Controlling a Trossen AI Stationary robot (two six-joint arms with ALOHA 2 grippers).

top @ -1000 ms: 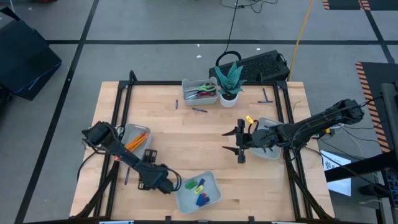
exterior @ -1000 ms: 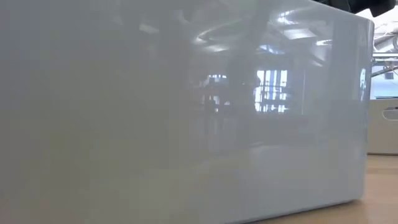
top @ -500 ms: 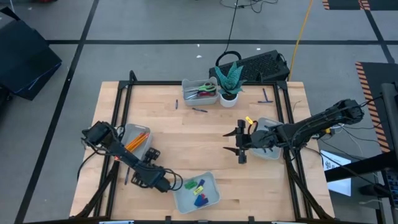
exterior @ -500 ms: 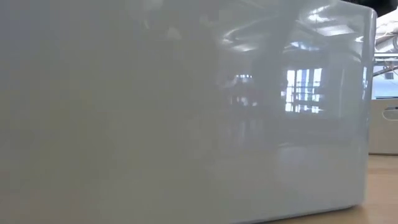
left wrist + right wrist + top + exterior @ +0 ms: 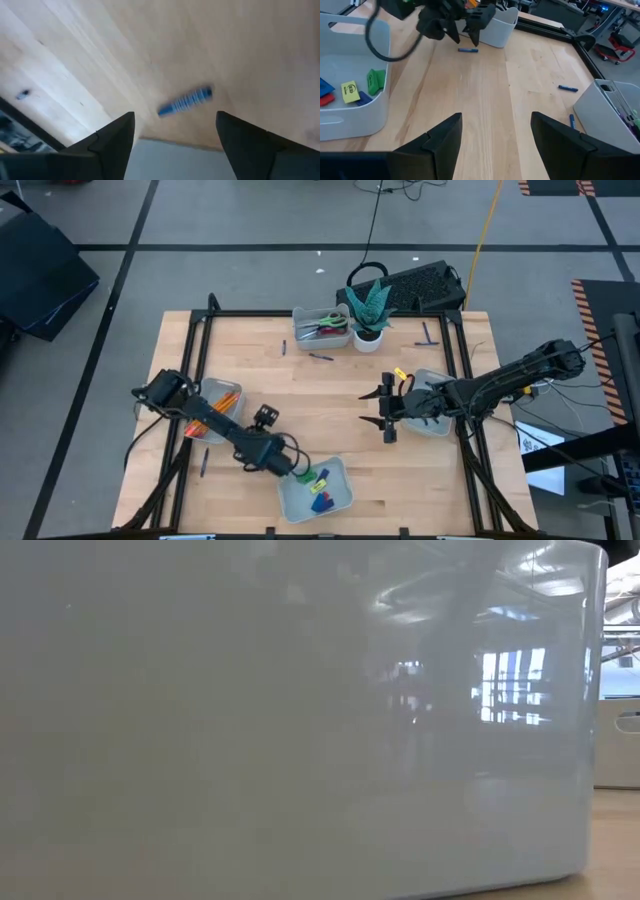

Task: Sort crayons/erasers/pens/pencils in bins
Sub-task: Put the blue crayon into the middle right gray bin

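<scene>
My left gripper (image 5: 293, 471) is open low over the wood between the left bin and the near bin (image 5: 340, 480), with nothing between its fingers (image 5: 115, 145). Its wrist view shows a blurred blue stick (image 5: 185, 101) lying on the wood past the fingers. The near bin holds several erasers (image 5: 320, 485) in green, yellow, blue and red (image 5: 351, 90). Orange pencils (image 5: 220, 405) lie in the left bin (image 5: 232, 420). My right gripper (image 5: 385, 412) waits open over the table's middle right, beside the right bin (image 5: 440, 425).
Loose blue pens lie on the wood at the far side (image 5: 320, 357) (image 5: 283, 347) (image 5: 427, 332) and near left (image 5: 203, 463). A far bin (image 5: 305, 340) holds scissors beside a white plant pot (image 5: 368, 338). A small yellow thing (image 5: 401, 373) is by the right bin. The near bin's wall (image 5: 300, 740) fills the low view.
My left gripper has moved toward the table's right edge and its far side, over the open wood, and the arm behind it has swung with it. My right arm has kept still.
</scene>
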